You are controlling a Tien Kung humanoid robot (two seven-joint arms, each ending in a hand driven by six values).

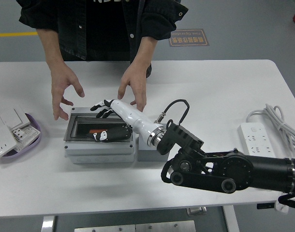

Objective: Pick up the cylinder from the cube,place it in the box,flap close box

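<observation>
The grey box point(100, 151) stands left of centre with its clear-windowed lid point(84, 123) lying down flat over it. A bit of the orange cylinder point(95, 131) shows through the window, beside the black thumb of my right hand. My right hand point(103, 107) reaches in from the right, its fingers spread and resting on the lid's far edge, holding nothing. The grey cube point(146, 153) sits against the box's right side, partly hidden under my wrist. The person's two hands point(63, 92) point(134, 86) hover open just above the box's far side, not touching it.
A purple dish point(34, 126) with white switch plates point(7, 129) lies at the left edge. A white power strip point(256, 139) with its coiled cable point(279, 121) lies at the right. My right forearm point(225, 170) lies across the near middle of the table.
</observation>
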